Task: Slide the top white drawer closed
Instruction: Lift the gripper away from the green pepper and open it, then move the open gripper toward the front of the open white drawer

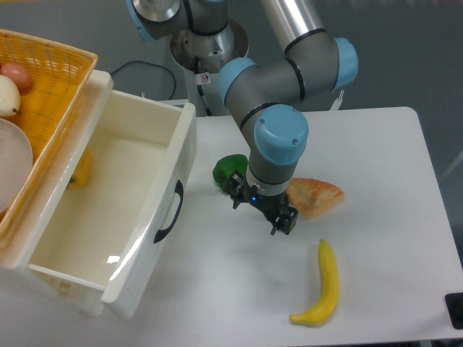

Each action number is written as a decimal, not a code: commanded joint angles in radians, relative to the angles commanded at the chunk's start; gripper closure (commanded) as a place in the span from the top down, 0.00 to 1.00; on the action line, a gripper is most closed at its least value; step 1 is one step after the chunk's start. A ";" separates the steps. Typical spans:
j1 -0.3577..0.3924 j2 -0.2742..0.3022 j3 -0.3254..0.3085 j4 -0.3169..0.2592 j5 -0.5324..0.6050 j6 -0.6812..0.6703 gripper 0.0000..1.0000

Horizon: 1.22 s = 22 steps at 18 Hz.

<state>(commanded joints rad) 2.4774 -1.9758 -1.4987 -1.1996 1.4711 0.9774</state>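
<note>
white drawer (119,210) stands wide open while the empty, fully open claw (259,210) hovers well apart; it must next reach the drawer's front.

Table (376,144): banana (323,285), croissant (316,196), green pepper (230,170); yellow wicker basket (51,94) with white bowl (11,166), onion (14,74).

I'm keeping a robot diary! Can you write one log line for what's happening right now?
top white drawer: open | gripper: above table, right of handle, not touching drawer, holding nothing seen | step: close not started
</note>
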 joint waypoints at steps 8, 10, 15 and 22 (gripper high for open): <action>0.018 -0.008 -0.001 0.009 -0.008 -0.227 1.00; 0.006 -0.009 -0.001 0.017 -0.026 -0.311 1.00; -0.012 -0.011 -0.009 0.041 -0.097 -0.370 1.00; -0.041 -0.020 -0.012 0.067 -0.089 -0.371 1.00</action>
<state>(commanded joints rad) 2.4360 -1.9957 -1.5110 -1.1322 1.3821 0.6059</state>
